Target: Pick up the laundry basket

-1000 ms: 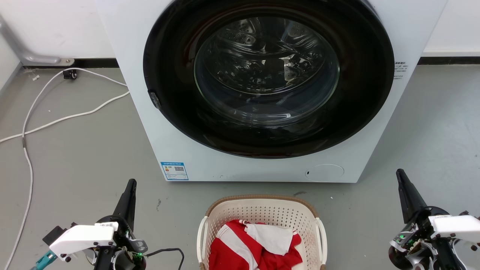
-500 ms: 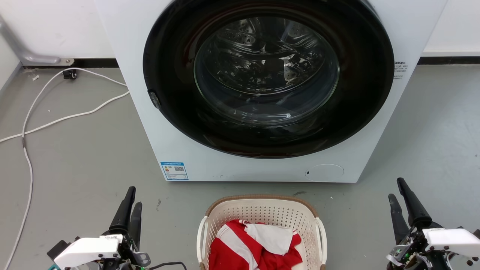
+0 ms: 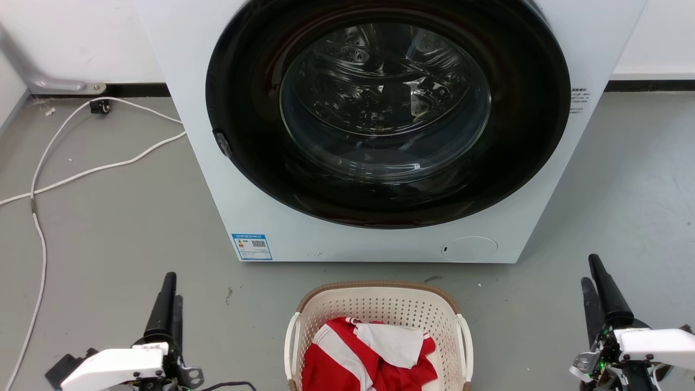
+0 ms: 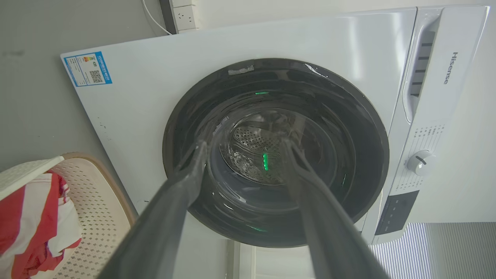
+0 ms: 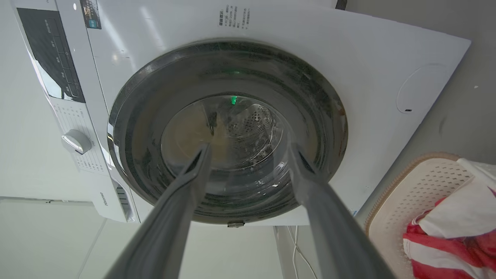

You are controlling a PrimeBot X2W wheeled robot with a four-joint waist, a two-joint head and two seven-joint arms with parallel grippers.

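Note:
The laundry basket (image 3: pixel 374 304) stands on the grey floor at the bottom centre of the head view. It is cream with perforated walls, a brown rim and white side handles, and holds red and white clothes (image 3: pixel 369 353). My left gripper (image 3: pixel 171 288) is open, well to the basket's left, touching nothing. My right gripper (image 3: pixel 590 270) is open, well to its right, also empty. The left wrist view has the basket (image 4: pixel 93 201) at lower left of my open left gripper (image 4: pixel 244 144). The right wrist view has the basket (image 5: pixel 410 190) at lower right of my open right gripper (image 5: pixel 248 142).
A white front-loading washing machine (image 3: pixel 228 179) with a shut dark glass door (image 3: pixel 380 108) stands just behind the basket. White cables (image 3: pixel 81 174) lie on the floor at the left. Bare grey floor lies on both sides of the basket.
Both grippers have dropped lower in the head view and moved outward, away from the basket. Each showed a single finger a second ago and now shows two. The basket has not moved.

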